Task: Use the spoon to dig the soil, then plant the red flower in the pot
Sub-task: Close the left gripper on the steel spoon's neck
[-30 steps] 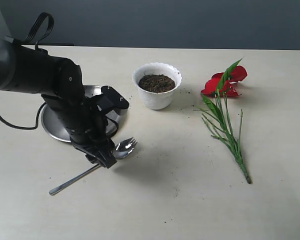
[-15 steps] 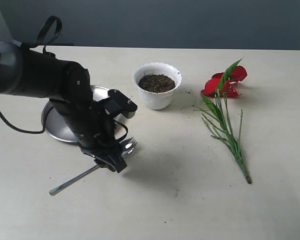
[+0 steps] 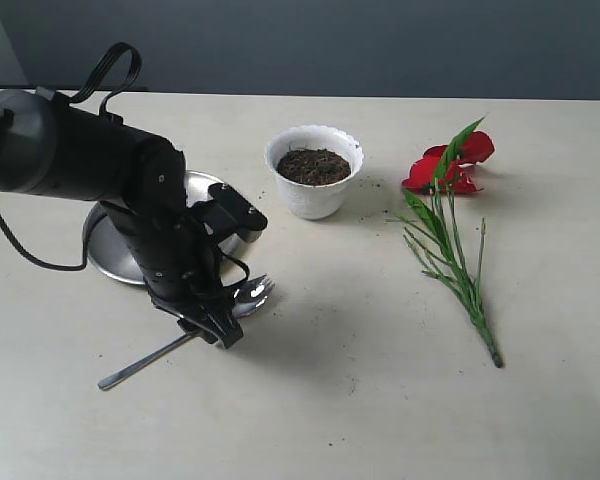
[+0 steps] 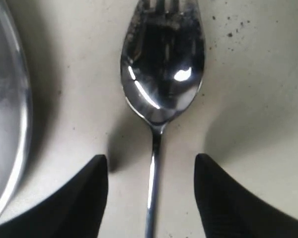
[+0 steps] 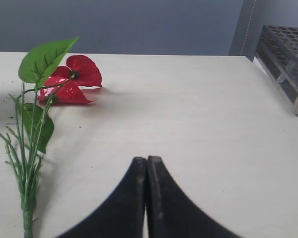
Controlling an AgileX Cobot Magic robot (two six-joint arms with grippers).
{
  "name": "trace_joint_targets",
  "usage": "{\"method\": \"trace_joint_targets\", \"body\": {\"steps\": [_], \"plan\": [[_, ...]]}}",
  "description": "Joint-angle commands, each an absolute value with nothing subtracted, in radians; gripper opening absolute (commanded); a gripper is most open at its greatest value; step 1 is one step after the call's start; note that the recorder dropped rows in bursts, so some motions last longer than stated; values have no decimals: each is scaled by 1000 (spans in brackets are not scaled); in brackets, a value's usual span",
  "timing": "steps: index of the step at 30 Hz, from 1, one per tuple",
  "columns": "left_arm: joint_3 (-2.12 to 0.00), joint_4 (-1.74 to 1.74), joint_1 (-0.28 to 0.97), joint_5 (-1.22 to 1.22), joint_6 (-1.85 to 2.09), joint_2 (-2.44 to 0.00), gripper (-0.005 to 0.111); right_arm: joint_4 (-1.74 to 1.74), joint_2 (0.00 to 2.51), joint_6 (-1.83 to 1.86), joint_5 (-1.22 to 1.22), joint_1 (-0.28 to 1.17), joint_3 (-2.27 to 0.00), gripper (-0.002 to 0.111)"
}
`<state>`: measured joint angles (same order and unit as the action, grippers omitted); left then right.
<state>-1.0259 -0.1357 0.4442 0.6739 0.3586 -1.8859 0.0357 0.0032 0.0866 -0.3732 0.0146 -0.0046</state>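
Two black fingers of the left gripper stand wide apart, one on each side of the thin handle of the slim, shiny silver metal spoon with the notched tip, and they hold nothing. In the left wrist view the handle runs straight down the gap between them with bare table on both sides. The jaws are thus set across the spoon's long axis, and closing just behind the bowl looks like all the coming move needs. In the exterior view the spoon lies flat on the pale beige table. It slants from its handle end at the near left up to the bowl, which points toward the small white scalloped ceramic pot of dark brown crumbly soil, well apart from it. The round steel plate lies just beside the spoon, behind the arm. The left arm is plainly the nearer one. The right gripper, fingers pressed together on nothing, sits near the artificial red flower with its long green stem and leaves, which lies on its side to the right of the pot. In the exterior view the arm hides the middle of the handle, so whether the fingertips touch the table cannot be told. The wrist view cuts off the spoon's tip and handle end.
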Motion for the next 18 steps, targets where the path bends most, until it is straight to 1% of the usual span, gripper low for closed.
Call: {"method": "trace_joint_targets", "body": {"steps": [1, 18], "plan": [[-1029, -154, 450, 676, 351, -1895, 50, 35, 0, 88, -361, 12, 0, 0], [-1029, -227, 451, 659, 437, -1897, 50, 35, 0, 88, -361, 12, 0, 0]]}}
